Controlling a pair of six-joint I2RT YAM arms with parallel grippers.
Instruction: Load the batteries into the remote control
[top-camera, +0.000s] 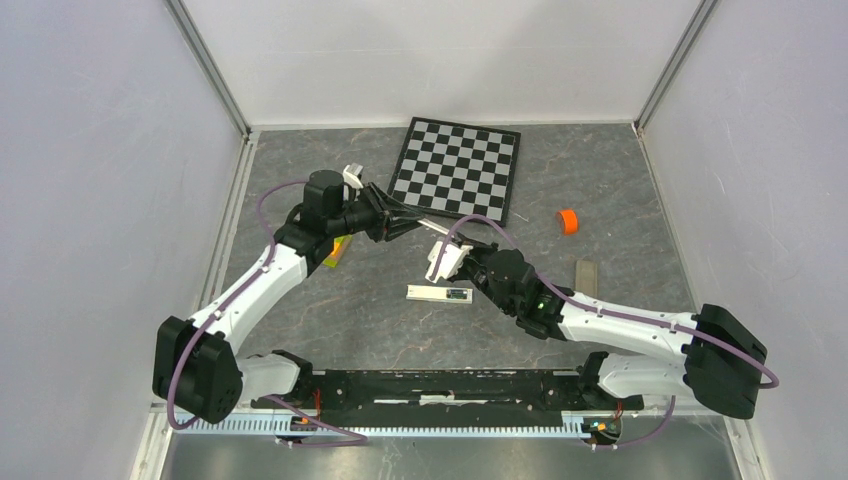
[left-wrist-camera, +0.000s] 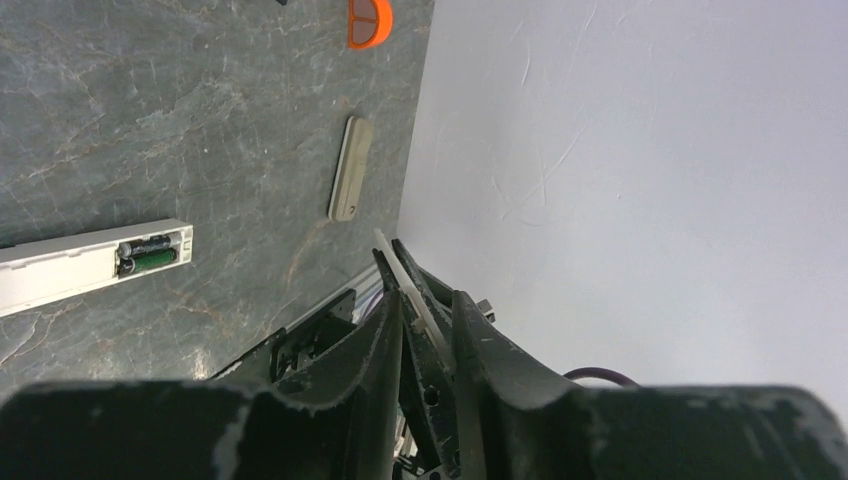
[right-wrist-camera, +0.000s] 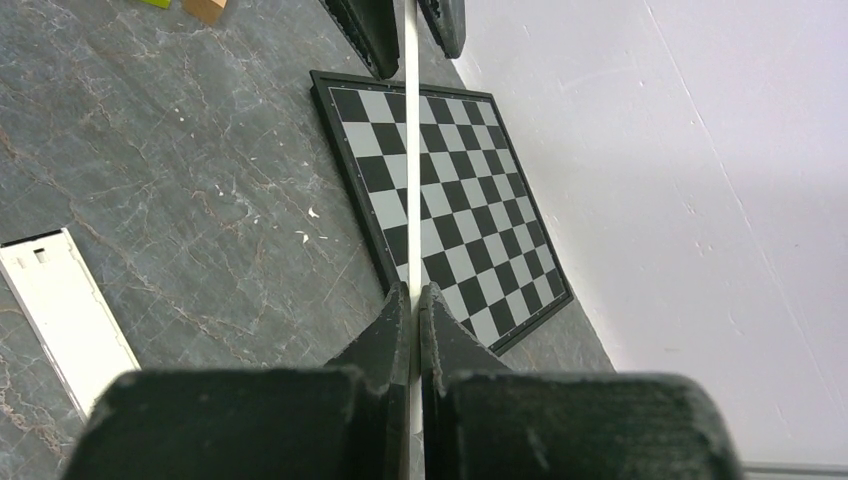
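**Clerk:** Entry 1?
**Keeper:** The remote control (top-camera: 432, 293): white, lying flat on the tabletop (top-camera: 330, 330) with its pale back up. It sits between the 2 arms, near the right arm's fingers but apart from them. The recess at its right end is uncovered.

**Clerk:** Entry 2?
**Keeper:** The batteries (left-wrist-camera: 150, 252): 2 show, dark with green, side by side inside that recess.

**Clerk:** Entry 3?
**Keeper:** The left gripper (left-wrist-camera: 392, 250): fingers closing around a thin white strip (right-wrist-camera: 411, 150), raised above the tabletop.

**Clerk:** Entry 4?
**Keeper:** The right gripper (right-wrist-camera: 413, 292): fingers pinching the other end of the same strip, which is seen edge-on and runs straight across to the left fingers.

**Clerk:** Sundries?
**Keeper:** The checkerboard (top-camera: 458, 168) lies at the back. The orange cap (top-camera: 568, 221) is to its right. The cream block (top-camera: 585, 275) is nearer the right wall. The green-and-yellow block (top-camera: 338, 250) is just beside the left arm.
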